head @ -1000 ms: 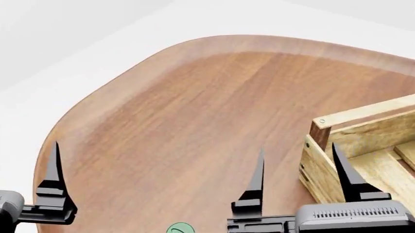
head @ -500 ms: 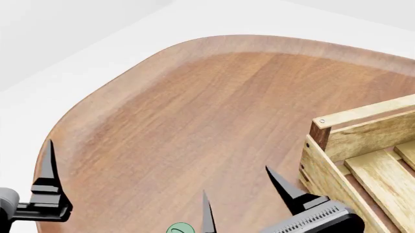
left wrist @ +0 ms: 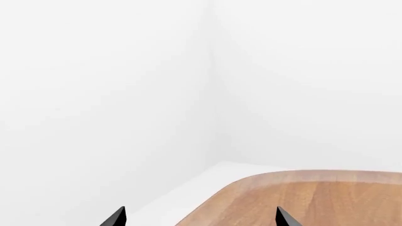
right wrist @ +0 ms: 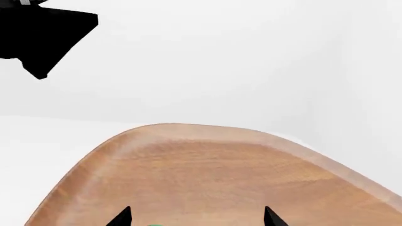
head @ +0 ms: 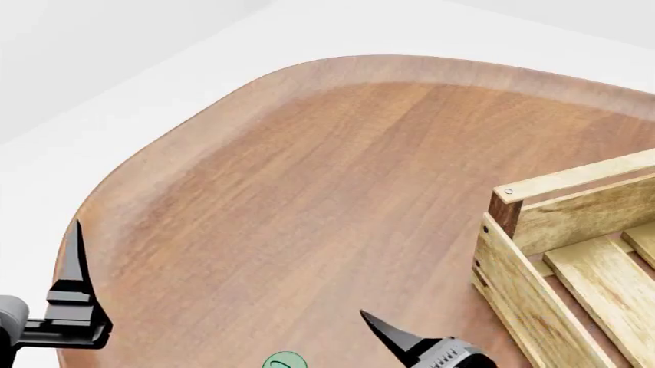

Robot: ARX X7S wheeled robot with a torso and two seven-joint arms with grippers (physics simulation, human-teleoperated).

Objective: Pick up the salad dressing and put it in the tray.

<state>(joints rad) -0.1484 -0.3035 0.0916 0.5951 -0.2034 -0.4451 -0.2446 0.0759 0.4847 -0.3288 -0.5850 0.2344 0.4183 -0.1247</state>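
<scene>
Salad dressing stands on the wooden table, only its green cap visible at the near edge, well left of the slatted tray; right gripper, fingers spread, sits just beside the cap, left gripper likewise spread over the table's left edge.

Surface: reddish-brown wood grain. Tray: pale slats, dark brown corner post. Salad dressing: green cap. Pincers: black. Walls: white.
</scene>
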